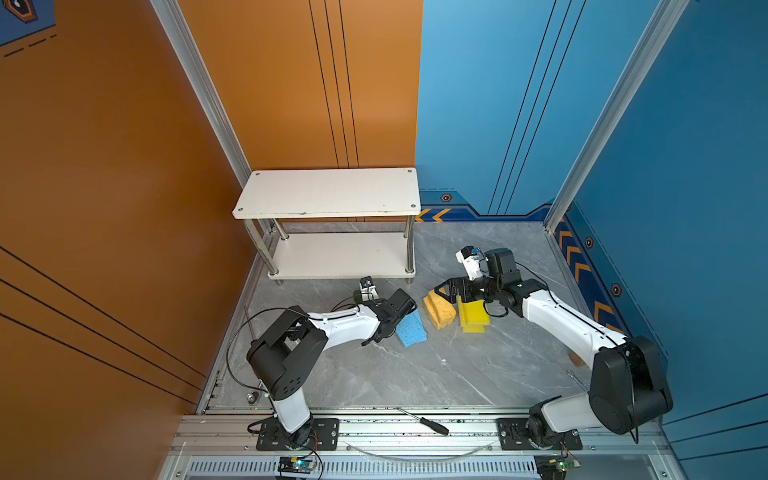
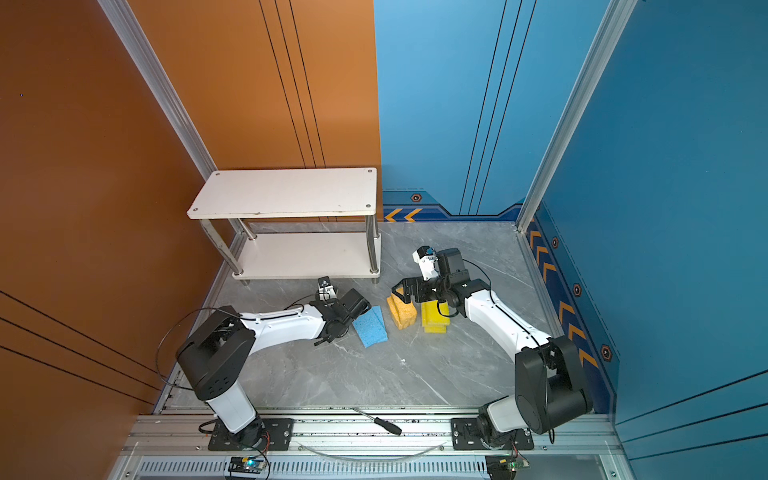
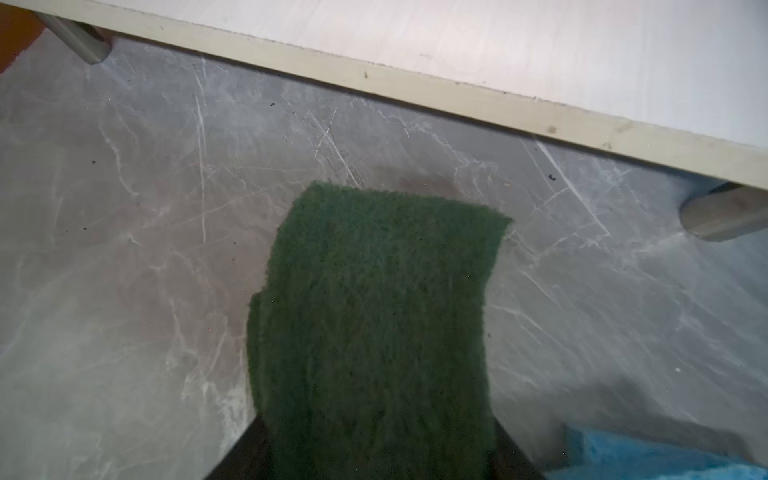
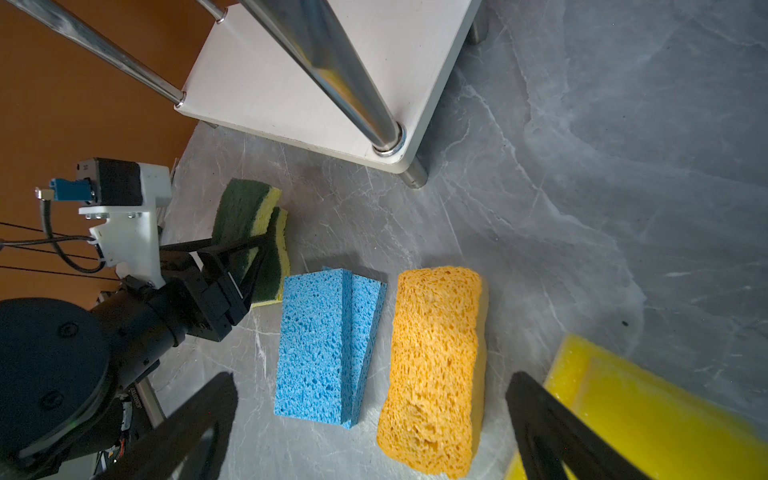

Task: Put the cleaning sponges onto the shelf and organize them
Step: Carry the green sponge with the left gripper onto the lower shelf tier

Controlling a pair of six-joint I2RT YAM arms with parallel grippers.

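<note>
My left gripper [image 3: 378, 457] is shut on two wavy green-and-yellow sponges [image 3: 374, 311] just in front of the shelf [image 1: 328, 191]. The right wrist view shows the pair of green-and-yellow sponges [image 4: 243, 212] on edge between the left gripper's fingers [image 4: 253, 249]. In both top views the gripper's body hides them. Beside it lie two light blue sponges [image 1: 411, 329] [image 2: 370, 328] [image 4: 320, 345]. My right gripper [image 1: 444, 291] [image 4: 370, 436] hangs open over the thick orange sponges [image 1: 439, 311] [image 4: 434, 361]. Bright yellow sponges [image 1: 471, 318] [image 4: 648, 415] are stacked under its wrist. Both white boards of the shelf [image 4: 291, 83] are bare.
The shelf's lower board [image 3: 540, 45] and chrome legs [image 3: 723, 212] stand close ahead of the left gripper. A screwdriver [image 1: 424, 424] [image 2: 378, 422] lies on the front rail. An orange wall is on the left and blue walls stand behind and on the right.
</note>
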